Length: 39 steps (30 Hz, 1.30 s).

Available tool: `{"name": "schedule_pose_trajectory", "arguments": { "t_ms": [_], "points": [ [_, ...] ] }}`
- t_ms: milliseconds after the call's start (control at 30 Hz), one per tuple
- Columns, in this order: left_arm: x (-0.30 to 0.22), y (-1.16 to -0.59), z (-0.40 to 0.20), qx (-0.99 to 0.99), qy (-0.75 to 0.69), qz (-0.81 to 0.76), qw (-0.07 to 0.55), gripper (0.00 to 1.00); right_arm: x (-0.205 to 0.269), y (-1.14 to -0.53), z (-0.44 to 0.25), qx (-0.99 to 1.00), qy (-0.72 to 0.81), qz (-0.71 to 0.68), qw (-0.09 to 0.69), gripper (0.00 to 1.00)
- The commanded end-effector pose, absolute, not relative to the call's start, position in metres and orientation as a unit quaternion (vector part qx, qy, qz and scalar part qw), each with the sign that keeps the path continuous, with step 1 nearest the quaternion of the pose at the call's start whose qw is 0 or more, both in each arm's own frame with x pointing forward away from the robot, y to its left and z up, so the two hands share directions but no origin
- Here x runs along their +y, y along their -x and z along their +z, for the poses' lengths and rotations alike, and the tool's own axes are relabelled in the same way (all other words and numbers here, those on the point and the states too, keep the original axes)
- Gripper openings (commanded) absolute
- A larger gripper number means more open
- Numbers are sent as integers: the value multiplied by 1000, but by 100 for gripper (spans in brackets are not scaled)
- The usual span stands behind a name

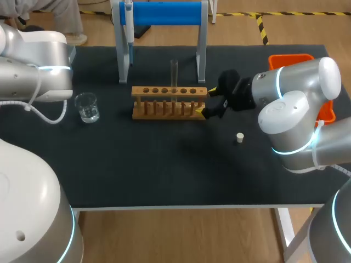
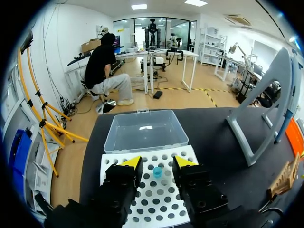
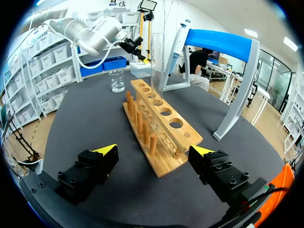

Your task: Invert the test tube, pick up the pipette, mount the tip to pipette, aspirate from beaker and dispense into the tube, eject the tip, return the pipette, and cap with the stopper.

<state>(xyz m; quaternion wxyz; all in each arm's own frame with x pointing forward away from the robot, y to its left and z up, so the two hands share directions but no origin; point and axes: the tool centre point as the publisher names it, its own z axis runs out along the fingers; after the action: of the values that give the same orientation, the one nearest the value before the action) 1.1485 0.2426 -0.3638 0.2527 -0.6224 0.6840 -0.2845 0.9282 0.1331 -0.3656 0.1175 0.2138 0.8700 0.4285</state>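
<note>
Now one clear test tube upright in wooden rack, mid-frame. One beaker, one stopper. Left gripper, right gripper: fingers spread, empty.

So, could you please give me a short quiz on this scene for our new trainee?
1. True or false: the test tube stands vertical in the wooden rack.
2. Which is nearest the right gripper: A beaker, B wooden rack, C stopper?
3. Fill in: the left gripper hangs open above the white ___.
Key: 1 true; 2 B; 3 tip box.
</note>
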Motion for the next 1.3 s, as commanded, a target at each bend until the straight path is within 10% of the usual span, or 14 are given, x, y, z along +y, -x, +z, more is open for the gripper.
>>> {"name": "schedule_pose_trajectory", "arguments": {
  "t_ms": [33, 1300],
  "points": [
    [244, -1151, -366, 685, 623, -283, 249, 35, 132, -928, -366, 870, -213, 429, 117, 100],
    [245, -1149, -365, 685, 626, -278, 248, 0, 132, -928, -366, 870, -213, 429, 117, 100]
  ]
}}
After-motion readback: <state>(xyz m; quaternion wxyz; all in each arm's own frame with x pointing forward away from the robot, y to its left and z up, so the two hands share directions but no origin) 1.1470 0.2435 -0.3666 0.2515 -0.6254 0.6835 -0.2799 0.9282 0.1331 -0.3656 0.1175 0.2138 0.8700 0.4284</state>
